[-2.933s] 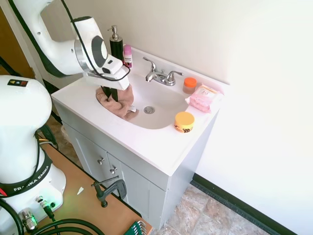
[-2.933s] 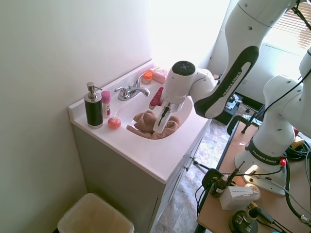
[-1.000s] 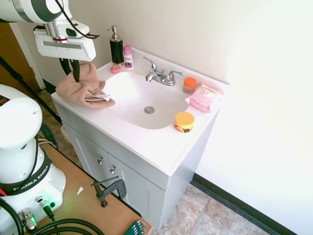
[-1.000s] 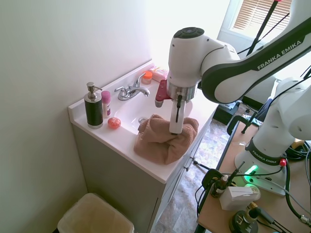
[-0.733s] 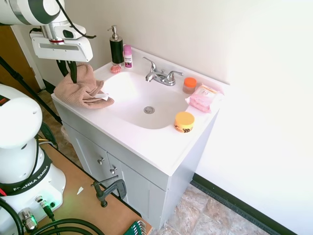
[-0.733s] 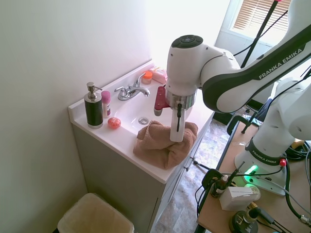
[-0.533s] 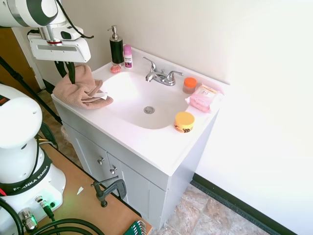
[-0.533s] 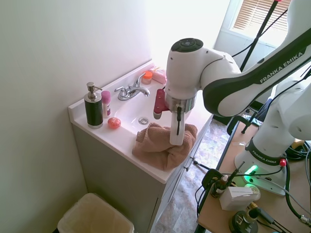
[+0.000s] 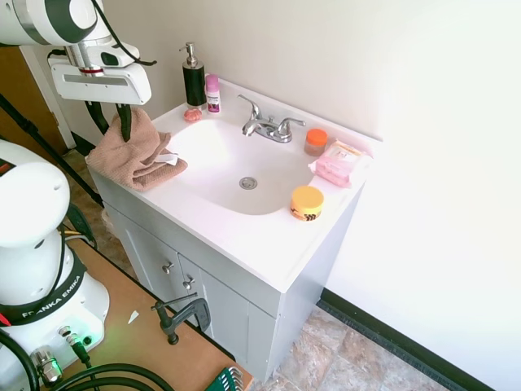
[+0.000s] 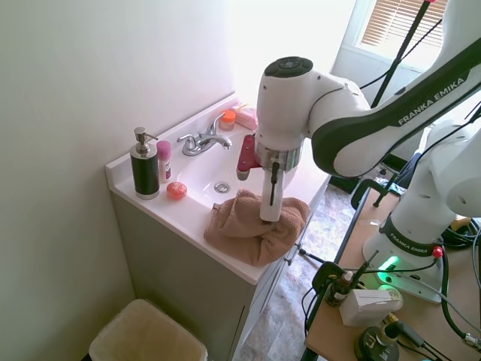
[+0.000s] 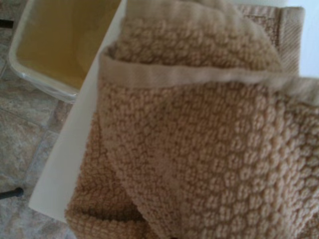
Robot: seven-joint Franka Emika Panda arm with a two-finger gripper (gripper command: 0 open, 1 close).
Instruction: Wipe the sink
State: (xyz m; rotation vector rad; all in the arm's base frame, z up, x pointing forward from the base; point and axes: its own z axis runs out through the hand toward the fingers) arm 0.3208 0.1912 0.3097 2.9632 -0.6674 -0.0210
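- The gripper [image 9: 122,122] is above the front corner of the white countertop [image 9: 244,236], beside the sink [image 9: 236,167] and not over the basin.
- Its dark fingers [image 9: 125,120] point down and are partly open at the top of a tan towel [image 9: 134,155]; the towel lies under them in a bunch.
- The lower part of the towel rests on the countertop and a fold hangs over the front edge of the vanity.
- In the wrist view the knobbly weave of the towel [image 11: 199,149] fills most of the frame, and a trash bin [image 11: 65,40] on the floor shows beyond the countertop corner.
- The basin is bare, with its round metal drain [image 9: 248,183] in the middle and the chrome faucet [image 9: 267,126] at the back.
- A black soap dispenser [image 9: 194,77] and a pink bottle [image 9: 212,92] stand at the back corner.
- An orange-lidded jar [image 9: 307,202], a smaller orange-capped jar [image 9: 316,141] and a pink wipes pack [image 9: 339,163] are on the far side of the basin.
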